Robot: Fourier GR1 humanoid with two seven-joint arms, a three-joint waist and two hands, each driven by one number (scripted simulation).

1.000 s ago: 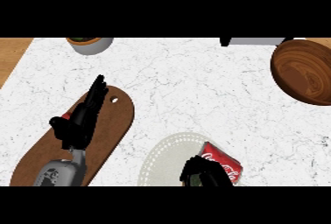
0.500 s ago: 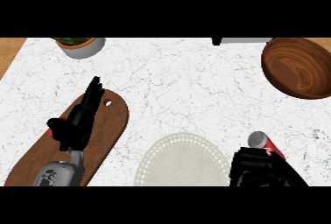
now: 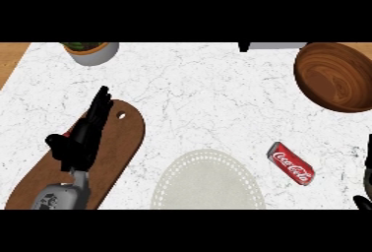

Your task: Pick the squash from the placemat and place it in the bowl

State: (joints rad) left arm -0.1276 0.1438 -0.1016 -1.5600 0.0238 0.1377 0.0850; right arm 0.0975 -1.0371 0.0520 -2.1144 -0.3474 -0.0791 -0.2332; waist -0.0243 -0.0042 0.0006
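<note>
One red cola can (image 3: 291, 163) lies beside my pale placemat (image 3: 209, 182); my left hand (image 3: 83, 133) rests open, fingers straight, over the wooden board (image 3: 120, 147); I cannot tell how my right hand (image 3: 365, 189) is set.

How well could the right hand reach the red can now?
Probably yes: the red can lies on bare counter, and nothing stands between it and the right hand at the view's right edge.

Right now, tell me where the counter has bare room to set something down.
The widest bare patch is the middle of the counter, bordered by the cutting board, the plant pot, the wooden bowl and the placemat. The placemat itself lies bare. It is tighter at the right, around the soda can, and on the board, under the left hand.
</note>
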